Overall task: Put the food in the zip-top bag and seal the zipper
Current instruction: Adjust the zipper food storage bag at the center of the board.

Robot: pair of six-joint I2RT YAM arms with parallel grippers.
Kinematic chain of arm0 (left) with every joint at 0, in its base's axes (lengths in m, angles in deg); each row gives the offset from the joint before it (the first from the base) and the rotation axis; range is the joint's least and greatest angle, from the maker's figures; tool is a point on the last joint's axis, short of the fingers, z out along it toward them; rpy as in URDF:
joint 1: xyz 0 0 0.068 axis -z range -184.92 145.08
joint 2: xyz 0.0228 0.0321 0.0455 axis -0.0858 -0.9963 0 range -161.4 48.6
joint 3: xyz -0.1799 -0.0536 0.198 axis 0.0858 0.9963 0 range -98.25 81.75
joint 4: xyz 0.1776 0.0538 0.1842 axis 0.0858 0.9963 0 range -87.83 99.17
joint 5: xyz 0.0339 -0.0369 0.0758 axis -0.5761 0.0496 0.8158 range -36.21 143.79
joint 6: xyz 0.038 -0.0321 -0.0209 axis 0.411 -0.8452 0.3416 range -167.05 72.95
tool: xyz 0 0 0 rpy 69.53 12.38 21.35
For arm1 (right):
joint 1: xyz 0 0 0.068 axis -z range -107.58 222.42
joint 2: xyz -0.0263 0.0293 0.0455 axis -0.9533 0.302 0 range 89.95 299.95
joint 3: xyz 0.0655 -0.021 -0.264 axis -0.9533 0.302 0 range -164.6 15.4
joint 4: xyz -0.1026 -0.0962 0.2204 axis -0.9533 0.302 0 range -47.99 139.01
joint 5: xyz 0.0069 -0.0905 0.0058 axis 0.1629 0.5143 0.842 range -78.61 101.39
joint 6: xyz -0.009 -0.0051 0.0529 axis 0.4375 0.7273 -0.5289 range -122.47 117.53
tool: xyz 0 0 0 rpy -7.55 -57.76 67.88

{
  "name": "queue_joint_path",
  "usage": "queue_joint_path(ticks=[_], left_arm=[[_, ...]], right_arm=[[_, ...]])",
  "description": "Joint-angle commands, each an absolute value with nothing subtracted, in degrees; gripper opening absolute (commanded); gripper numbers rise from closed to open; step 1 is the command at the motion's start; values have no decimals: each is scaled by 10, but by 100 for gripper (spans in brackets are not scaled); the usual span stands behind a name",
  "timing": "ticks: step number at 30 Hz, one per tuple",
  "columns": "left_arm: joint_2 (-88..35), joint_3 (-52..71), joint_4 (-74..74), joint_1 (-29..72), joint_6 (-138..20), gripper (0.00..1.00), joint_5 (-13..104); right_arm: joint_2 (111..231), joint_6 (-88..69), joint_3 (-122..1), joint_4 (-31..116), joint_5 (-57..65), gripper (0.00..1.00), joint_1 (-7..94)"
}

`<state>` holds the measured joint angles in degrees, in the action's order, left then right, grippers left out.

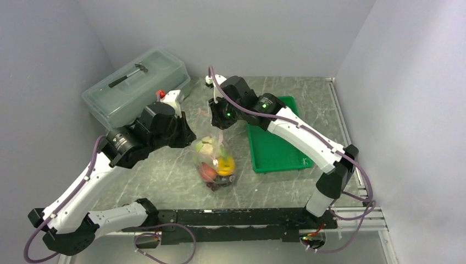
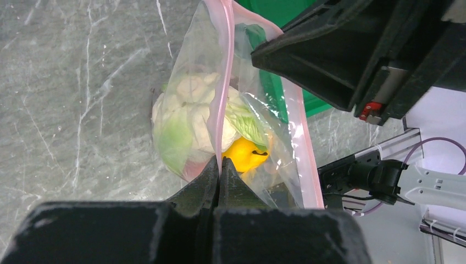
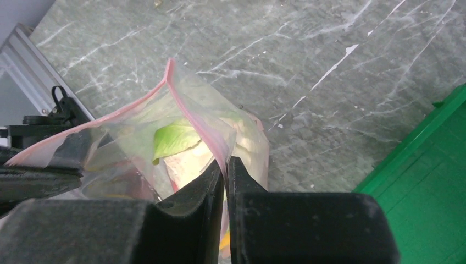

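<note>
The clear zip-top bag stands upright mid-table, its mouth lifted between both arms. Food fills it: a white cauliflower with green leaves, a yellow-orange piece, a red one and a dark bunch at the bottom. My left gripper is shut on one wall's pink zipper strip. The other wall's strip bows away, so the mouth gapes. My right gripper pinches the zipper between nearly closed jaws. In the top view the left gripper and right gripper flank the bag's top.
A green tray lies just right of the bag, under the right arm. A large translucent lidded box sits at the back left, behind the left arm. Grey walls close in on three sides.
</note>
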<state>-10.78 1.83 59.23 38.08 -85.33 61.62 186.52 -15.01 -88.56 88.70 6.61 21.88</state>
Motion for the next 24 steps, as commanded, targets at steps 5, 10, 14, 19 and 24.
queue_joint_path(ticks=[5,10,14,19,24], left_arm=[[-94,29,543,383,-866,0,615],[-95,32,541,383,-869,0,620],[-91,34,538,383,-871,0,625],[-92,29,538,383,-872,0,624],[-89,30,537,383,-873,0,625]], right_arm=[[1761,-184,-841,821,95,46,219],[1697,-206,-805,806,103,57,217],[1639,-226,-754,785,97,62,204],[1576,-239,-693,758,109,67,161],[1529,-245,-641,741,142,71,109]])
